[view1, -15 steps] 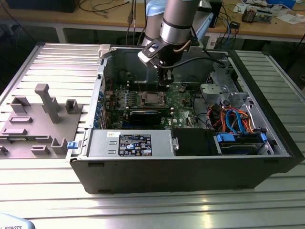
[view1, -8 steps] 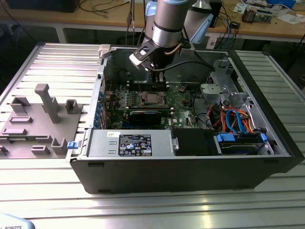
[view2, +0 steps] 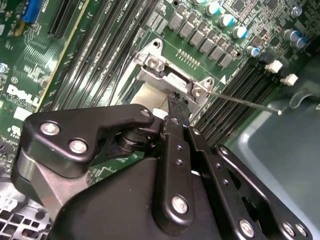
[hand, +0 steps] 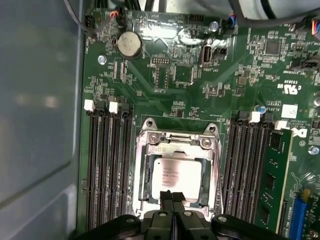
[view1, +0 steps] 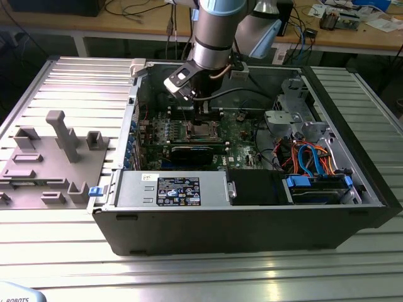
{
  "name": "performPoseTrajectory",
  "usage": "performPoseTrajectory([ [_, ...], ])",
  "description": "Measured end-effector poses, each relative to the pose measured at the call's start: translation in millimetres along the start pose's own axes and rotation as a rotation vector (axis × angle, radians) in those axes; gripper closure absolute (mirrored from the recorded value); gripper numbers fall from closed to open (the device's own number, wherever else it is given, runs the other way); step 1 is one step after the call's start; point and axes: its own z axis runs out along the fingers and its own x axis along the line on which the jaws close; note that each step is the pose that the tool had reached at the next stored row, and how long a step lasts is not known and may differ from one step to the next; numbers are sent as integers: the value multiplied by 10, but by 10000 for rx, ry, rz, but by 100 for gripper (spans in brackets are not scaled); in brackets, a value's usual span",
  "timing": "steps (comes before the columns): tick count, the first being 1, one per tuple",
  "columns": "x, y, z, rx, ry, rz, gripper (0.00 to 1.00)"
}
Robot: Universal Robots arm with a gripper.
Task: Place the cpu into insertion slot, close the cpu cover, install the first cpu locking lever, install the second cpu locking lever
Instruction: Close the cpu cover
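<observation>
Exterior view: the arm is reaching down into the open computer case [view1: 252, 217]. The gripper [view1: 204, 116] is hanging directly over the insertion slot [view1: 204, 131] on the green motherboard [view1: 242, 135].

First wrist view: the cpu [hand: 176, 174] is sitting flat in the slot, silver top up. The cpu cover [hand: 175, 144] is lying down around it, showing the chip through its window. The fingers [hand: 167, 199] are pressing together with no gap and nothing visible between them. Their tips are sitting at the edge of the cover; contact cannot be confirmed. Memory slots [hand: 107, 170] are flanking the socket on both sides.

Second wrist view: the closed tips are sitting just beside the socket's metal frame. A thin locking lever [view2: 245, 101] is angling away from the socket's corner, over the memory slots.
</observation>
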Motion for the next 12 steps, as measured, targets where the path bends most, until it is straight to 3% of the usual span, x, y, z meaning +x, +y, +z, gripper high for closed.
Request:
performPoseTrajectory([
  [12, 1, -33, 105, 1, -2, -14, 89],
])
